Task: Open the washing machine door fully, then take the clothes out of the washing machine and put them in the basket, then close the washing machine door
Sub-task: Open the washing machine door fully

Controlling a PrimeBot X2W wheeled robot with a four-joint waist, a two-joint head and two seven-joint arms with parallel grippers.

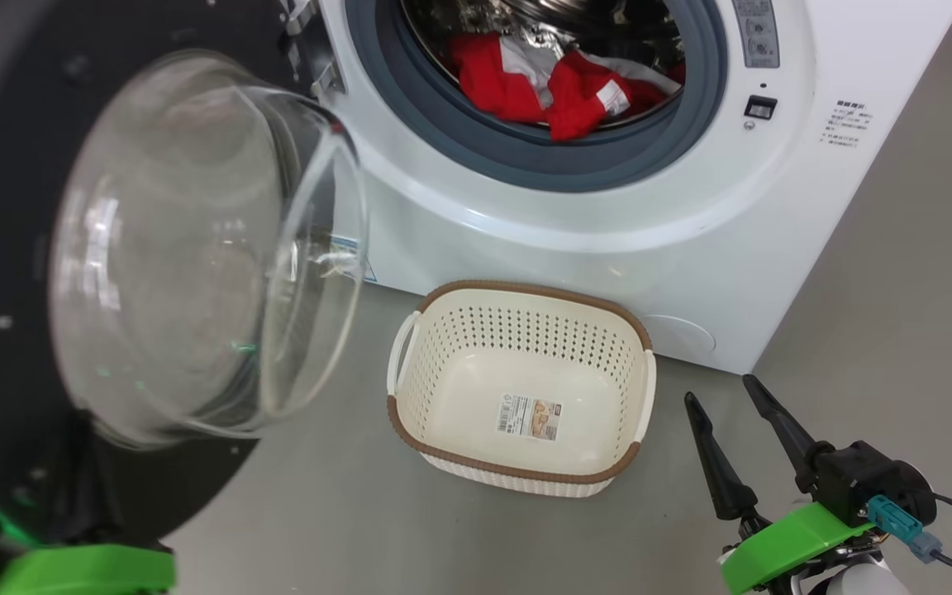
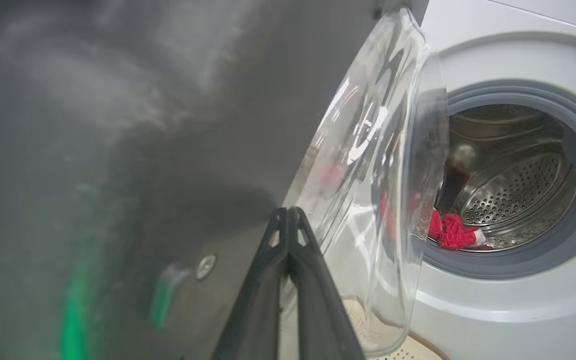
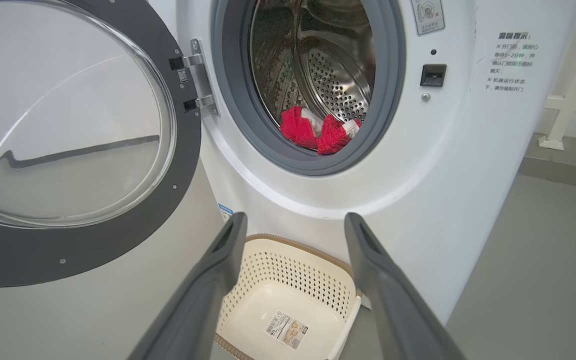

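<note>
Door (image 1: pixel 195 248) open, our left claw (image 2: pixel 288 215) together beside it; next our right claw (image 1: pixel 721 392), apart, must reach the clothes (image 1: pixel 559 91).

The washing machine door (image 1: pixel 154 264) is glossy clear glass, the drum (image 3: pixel 338 85) shiny perforated steel (basket (image 1: pixel 484 347): matt plastic).

In the head view, the washing machine door (image 1: pixel 178 248) stands open at the frame's left. The washing machine (image 1: pixel 608 240) is at upper right, with the clothes (image 1: pixel 563 95) inside it. The basket (image 1: pixel 517 293) sits on the floor (image 1: pixel 897 289) at lower centre, just before the machine.
</note>
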